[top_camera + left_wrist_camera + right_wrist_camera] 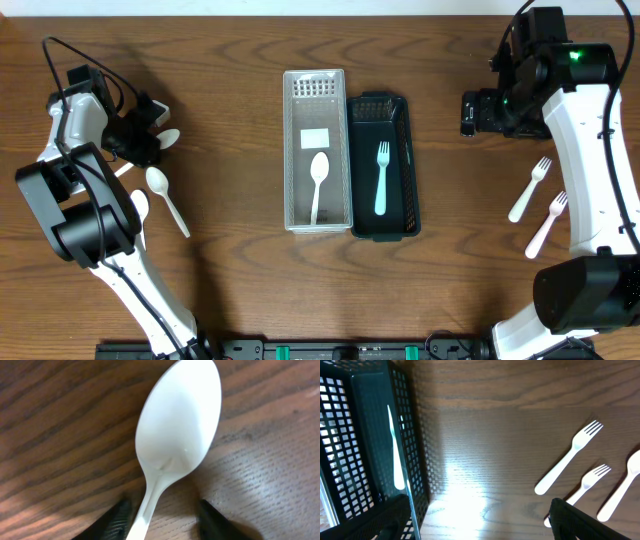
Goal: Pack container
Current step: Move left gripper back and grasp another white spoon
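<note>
A clear white basket (296, 150) in the table's middle holds a white spoon (318, 180). Beside it, a dark green basket (404, 165) holds a pale green fork (381, 178). My left gripper (143, 135) is at the far left, low over a white spoon (170, 138). In the left wrist view its fingers (162, 521) are open on either side of that spoon's (177, 420) handle. My right gripper (478, 112) is open and empty (480, 520), hovering right of the dark basket (415, 445). Two white forks (530, 188) (546, 222) lie at the right.
Two more white spoons (163, 195) (140, 206) lie by the left arm. The right wrist view shows the two forks (567, 457) (586, 484) and another white utensil (625, 485) at its right edge.
</note>
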You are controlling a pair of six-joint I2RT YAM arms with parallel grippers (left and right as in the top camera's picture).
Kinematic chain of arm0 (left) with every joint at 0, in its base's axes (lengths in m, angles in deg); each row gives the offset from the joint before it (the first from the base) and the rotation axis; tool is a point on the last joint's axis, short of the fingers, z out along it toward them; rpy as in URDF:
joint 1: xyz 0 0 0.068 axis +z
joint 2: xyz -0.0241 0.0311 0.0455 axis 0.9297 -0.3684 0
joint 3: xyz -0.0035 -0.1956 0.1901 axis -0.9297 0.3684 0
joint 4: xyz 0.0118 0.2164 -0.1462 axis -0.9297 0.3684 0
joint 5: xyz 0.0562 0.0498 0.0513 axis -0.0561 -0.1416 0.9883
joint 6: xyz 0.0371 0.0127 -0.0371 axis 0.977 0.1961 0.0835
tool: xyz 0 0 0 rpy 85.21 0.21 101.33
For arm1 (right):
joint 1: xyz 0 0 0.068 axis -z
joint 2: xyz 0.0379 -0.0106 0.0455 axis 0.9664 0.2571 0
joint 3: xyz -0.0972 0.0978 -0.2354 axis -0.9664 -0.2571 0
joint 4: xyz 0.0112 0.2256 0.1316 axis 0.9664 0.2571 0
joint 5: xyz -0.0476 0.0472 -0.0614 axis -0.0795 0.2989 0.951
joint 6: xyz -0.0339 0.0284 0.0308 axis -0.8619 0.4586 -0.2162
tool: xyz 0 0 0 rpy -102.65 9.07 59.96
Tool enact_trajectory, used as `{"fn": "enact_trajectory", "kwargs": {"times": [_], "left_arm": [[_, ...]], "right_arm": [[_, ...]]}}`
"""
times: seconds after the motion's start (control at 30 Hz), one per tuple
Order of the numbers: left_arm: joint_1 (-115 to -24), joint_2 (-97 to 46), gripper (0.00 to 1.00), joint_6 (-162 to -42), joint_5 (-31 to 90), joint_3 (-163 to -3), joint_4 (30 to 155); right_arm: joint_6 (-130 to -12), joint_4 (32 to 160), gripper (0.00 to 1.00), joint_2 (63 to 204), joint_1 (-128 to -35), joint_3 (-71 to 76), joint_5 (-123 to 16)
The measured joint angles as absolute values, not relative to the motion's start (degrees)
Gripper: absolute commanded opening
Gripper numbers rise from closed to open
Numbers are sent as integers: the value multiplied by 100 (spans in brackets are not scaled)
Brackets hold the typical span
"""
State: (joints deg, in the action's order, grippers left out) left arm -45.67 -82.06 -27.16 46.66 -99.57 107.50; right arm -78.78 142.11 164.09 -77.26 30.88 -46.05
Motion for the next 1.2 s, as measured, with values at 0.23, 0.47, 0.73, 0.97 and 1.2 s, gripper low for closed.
{"fn": "enact_trajectory", "kwargs": {"times": [0.23,0.47,0.73,0.97,1.2], "left_arm": [[-4567,-8209,27,-2718,4666,-9957,10759],[-4567,-8209,19,-2709,4666,-9957,10763],[-4567,-8209,6,-2711,4664,-9957,10765],[-4567,-8209,6,-2709,4664,-9957,10765],[-4567,-8209,6,-2738,4686,-10259,10807]], "right_arm": [[-7878,14228,92,16409,-7726,3090,-4608],[-7876,14250,91,16409,-7726,3090,-4608],[-7876,14250,92,16409,-7726,3090,-4608],[-7876,14250,92,16409,-7726,3090,-4608],[-7878,14250,92,16409,-7726,3090,-4608]]}}
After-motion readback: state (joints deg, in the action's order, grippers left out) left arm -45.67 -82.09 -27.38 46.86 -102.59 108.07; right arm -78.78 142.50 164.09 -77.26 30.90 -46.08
